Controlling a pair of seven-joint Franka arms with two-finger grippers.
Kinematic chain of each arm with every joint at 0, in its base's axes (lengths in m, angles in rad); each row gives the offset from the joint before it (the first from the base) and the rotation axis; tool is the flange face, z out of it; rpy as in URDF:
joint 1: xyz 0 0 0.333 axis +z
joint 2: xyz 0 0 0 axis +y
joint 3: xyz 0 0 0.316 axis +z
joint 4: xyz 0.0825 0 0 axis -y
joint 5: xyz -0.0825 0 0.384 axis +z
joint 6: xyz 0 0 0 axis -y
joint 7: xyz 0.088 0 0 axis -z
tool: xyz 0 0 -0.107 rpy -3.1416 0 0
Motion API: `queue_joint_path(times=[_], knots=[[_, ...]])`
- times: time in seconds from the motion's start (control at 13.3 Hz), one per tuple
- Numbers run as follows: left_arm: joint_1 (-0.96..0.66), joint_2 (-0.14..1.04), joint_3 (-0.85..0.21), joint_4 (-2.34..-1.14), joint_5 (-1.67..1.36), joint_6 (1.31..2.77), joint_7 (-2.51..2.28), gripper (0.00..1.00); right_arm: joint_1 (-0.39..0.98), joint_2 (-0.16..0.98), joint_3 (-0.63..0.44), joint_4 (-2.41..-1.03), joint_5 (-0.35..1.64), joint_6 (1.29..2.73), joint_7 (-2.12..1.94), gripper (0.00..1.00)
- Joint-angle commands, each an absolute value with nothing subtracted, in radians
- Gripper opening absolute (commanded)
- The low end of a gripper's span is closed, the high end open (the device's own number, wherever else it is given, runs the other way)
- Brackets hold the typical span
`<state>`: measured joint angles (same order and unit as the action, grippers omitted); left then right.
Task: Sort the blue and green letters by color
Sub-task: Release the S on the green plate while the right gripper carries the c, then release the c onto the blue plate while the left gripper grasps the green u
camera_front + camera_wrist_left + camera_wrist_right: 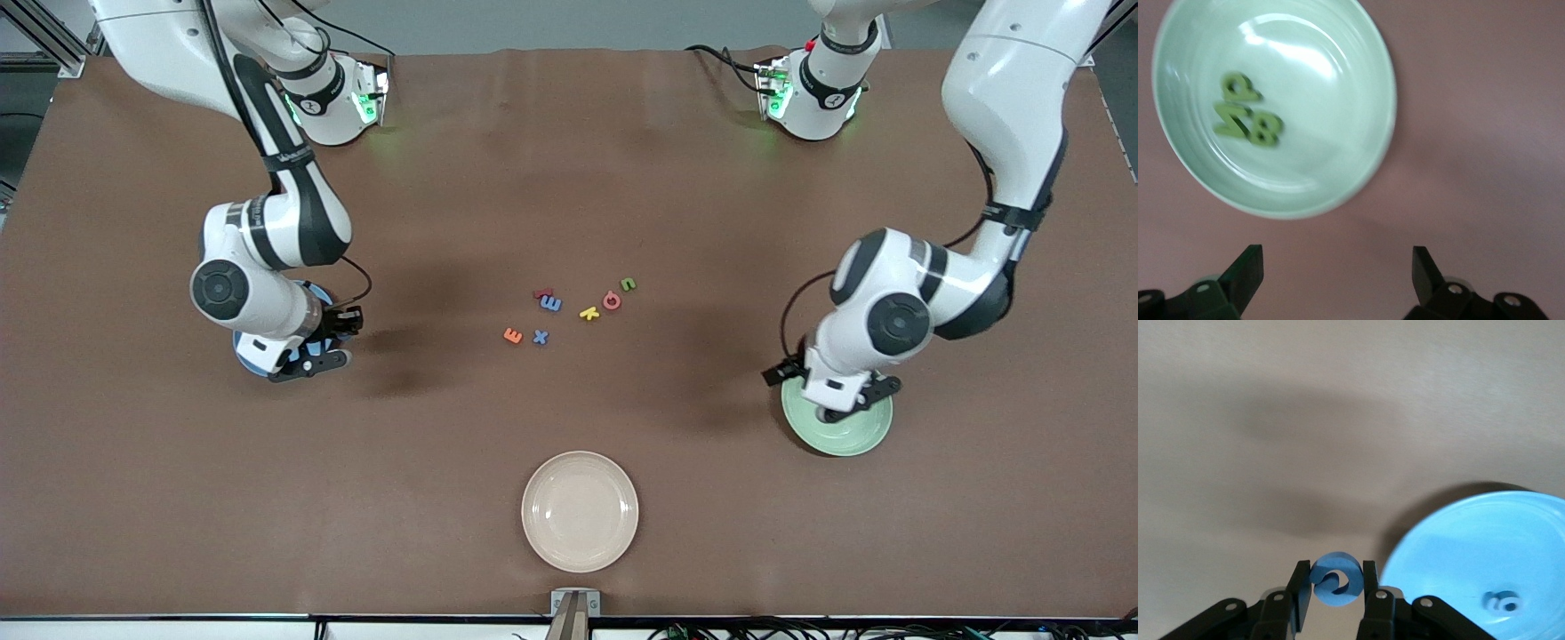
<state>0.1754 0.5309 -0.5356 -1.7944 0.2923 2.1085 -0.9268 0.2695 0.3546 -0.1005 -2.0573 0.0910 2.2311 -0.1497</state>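
Observation:
My right gripper (1333, 583) is shut on a round blue letter (1333, 580), held just off the rim of the blue plate (1485, 547). One small blue letter (1503, 602) lies in that plate. In the front view this gripper (338, 342) hides much of the blue plate (249, 356). My left gripper (1337, 267) is open and empty beside the green plate (1365, 60), which holds three green letters (1248, 117). In the front view it (845, 409) hangs over the green plate (876, 427). A blue E (551, 304), a blue X (540, 337) and a green U (628, 284) lie mid-table.
Among the mid-table letters lie an orange one (513, 335), a yellow one (589, 313), a pink one (612, 300) and a dark red one (543, 292). A cream plate (580, 510) stands nearer the front camera than the letters.

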Motion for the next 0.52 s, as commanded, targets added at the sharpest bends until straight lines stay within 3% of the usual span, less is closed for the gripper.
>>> queue_joint_path(times=[0.0,0.15,0.45], knots=[[0.183,0.437,-0.606,-1.916,0.285,2.131,-1.033,0.95,0.207,0.314,-0.086,-2.126,0.089,2.278,-0.239,0.11],[0.178,0.43,-0.67,-1.979,0.298,2.201,-1.147,0.94,0.181,0.316,-0.089,-2.148,0.086,2.304,-0.285,0.11],[0.052,0.465,-0.68,-2.048,0.299,2.367,-1.311,0.87,0.156,0.314,-0.115,-2.189,0.069,2.341,-0.341,0.12]])
